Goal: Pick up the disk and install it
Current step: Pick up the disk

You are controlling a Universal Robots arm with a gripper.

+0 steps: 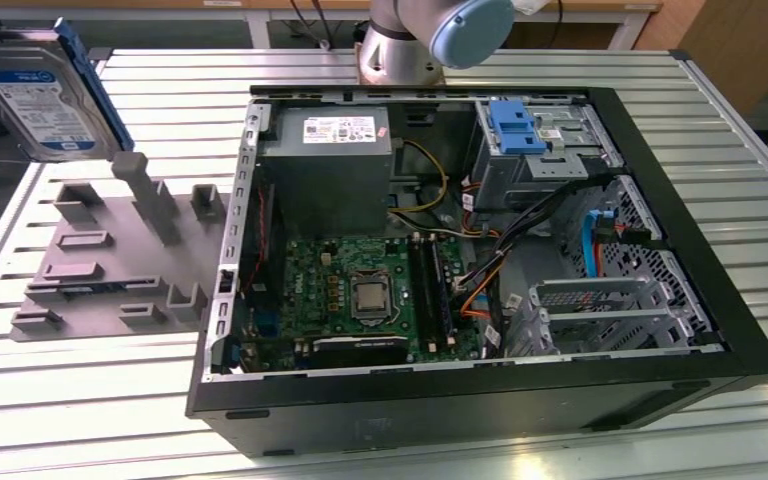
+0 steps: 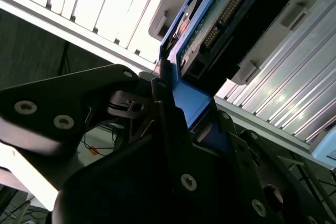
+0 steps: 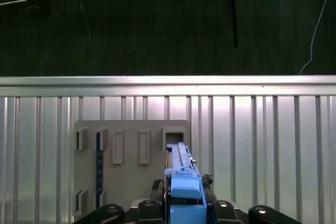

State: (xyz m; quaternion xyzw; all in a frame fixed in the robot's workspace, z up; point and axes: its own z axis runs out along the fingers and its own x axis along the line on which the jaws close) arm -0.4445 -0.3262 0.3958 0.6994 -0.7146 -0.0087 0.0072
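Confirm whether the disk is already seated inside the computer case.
No: the disk is at the exterior view's upper left, well outside the computer case.

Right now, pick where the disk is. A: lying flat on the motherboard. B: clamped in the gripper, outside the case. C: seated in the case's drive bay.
B: in the second wrist view the gripper is shut on the disk by its blue rail, and the exterior view shows it by the grey tray, outside the computer case.

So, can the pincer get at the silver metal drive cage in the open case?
Probably yes: the black computer case is open on top, the silver metal drive cage exposed, orange cables just beside it. The pincer grips the silver rectangular disk.
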